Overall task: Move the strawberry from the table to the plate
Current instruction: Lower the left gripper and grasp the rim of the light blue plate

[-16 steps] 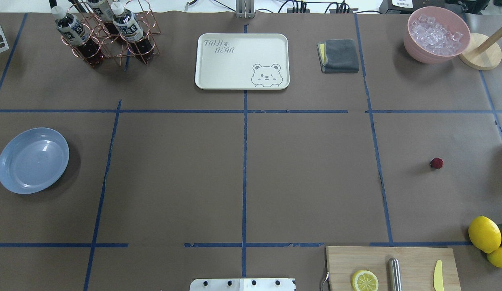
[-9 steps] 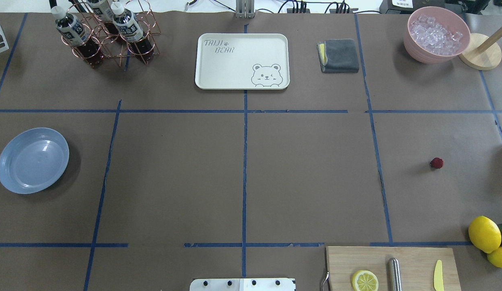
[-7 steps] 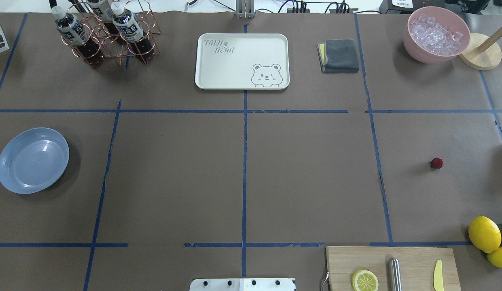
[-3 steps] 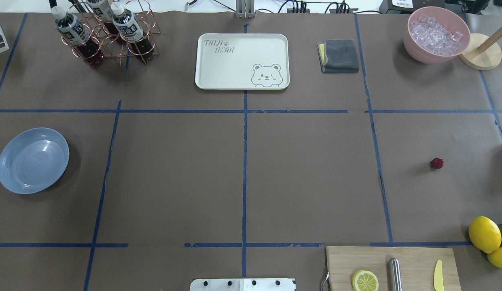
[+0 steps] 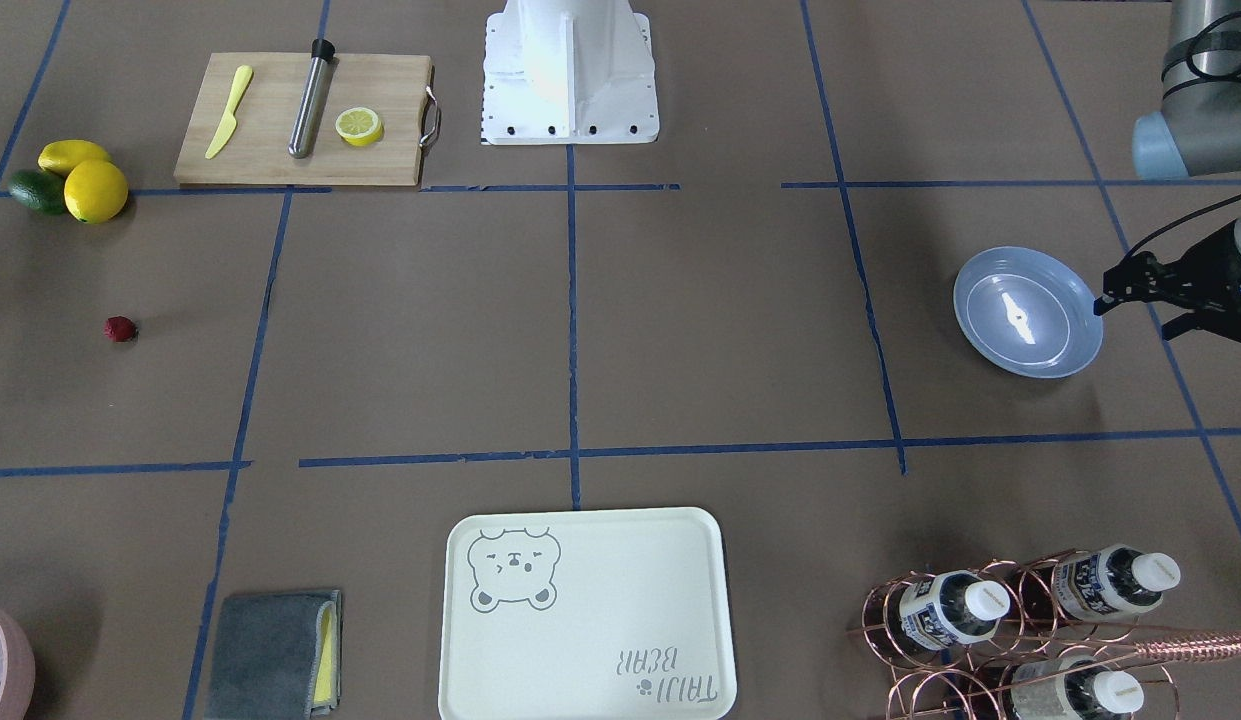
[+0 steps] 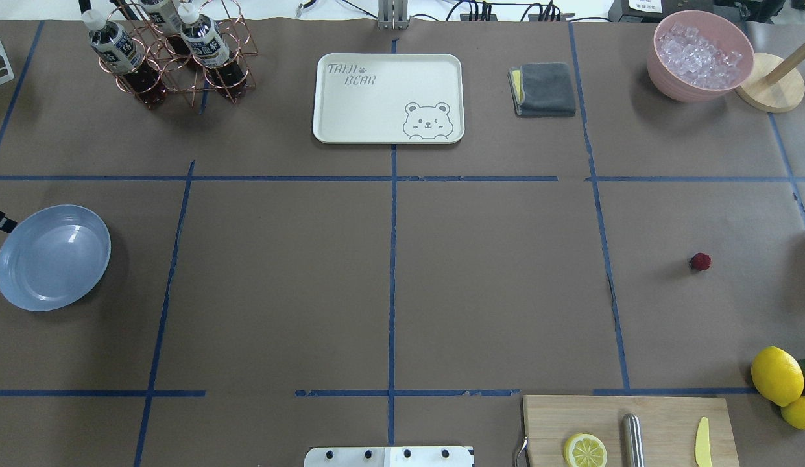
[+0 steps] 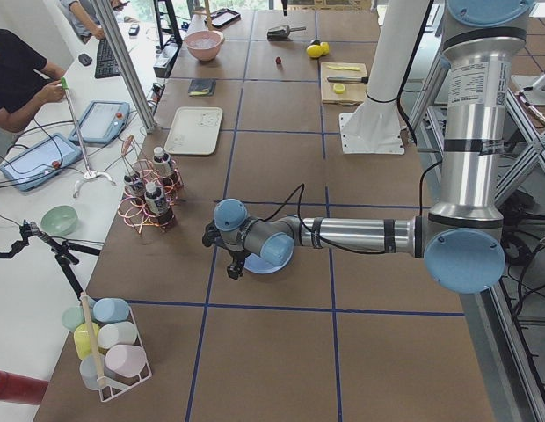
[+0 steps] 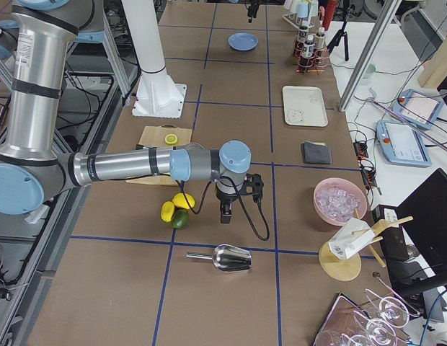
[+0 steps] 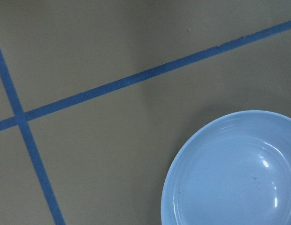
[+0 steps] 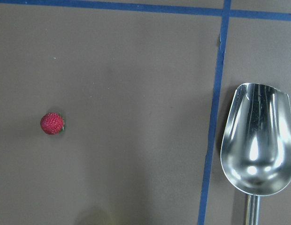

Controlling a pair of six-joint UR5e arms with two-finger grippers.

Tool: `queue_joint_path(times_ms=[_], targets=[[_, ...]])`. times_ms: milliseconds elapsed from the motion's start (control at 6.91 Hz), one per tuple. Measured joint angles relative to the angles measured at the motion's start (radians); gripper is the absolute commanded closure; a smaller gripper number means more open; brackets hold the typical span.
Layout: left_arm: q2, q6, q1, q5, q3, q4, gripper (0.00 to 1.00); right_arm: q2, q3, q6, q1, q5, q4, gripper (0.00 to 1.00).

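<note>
Strawberry lies on the tabletop, right side, clear of my right claw hovering nearby. Plate far left, beside my left claw. Both claws are open.

You have the left arm stretched out, its forearm lying level from the elbow. The left wrist is bent so that the left claw points down. In the front view the claw's dark body juts in from the side edge, and its jaws stand open. Your right arm is likewise stretched out level. The right wrist is turned down and the right claw hangs beneath it, its jaws open.
</note>
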Motion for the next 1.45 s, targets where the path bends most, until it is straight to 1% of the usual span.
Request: queue_joint_path(times_ms=[145,434,579,724,868,1158,1303,1447], targets=[[0.0,-0.038,0.037,0.011,0.011,-0.024,0.03,0.0,0.0,0.0,0.0,0.001,0.001,0.0],[0.001,-0.06,0.071,0.015,0.039,-0.039,0.11,0.0,-0.003,-0.001,-0.001,0.002,0.0,0.0],[-0.001,-0.061,0.084,0.015,0.053,-0.045,0.35,0.0,-0.004,-0.001,-0.002,0.002,0.0,0.0],[-0.003,-0.061,0.091,0.015,0.061,-0.051,0.77,0.0,-0.005,-0.001,-0.002,0.002,0.0,0.0],[-0.004,-0.062,0.094,0.015,0.065,-0.054,1.0,0.0,-0.006,-0.001,-0.002,0.002,0.0,0.0],[-0.001,-0.068,0.095,0.013,0.061,-0.055,1.0,0.0,-0.005,-0.001,-0.002,0.003,0.001,0.0],[-0.001,-0.086,0.095,0.008,0.045,-0.056,1.0,0.0,-0.002,0.0,-0.001,0.003,0.001,0.0],[-0.001,-0.158,0.095,-0.005,-0.001,-0.056,1.0,0.0,0.0,0.0,-0.001,0.006,0.001,0.0]])
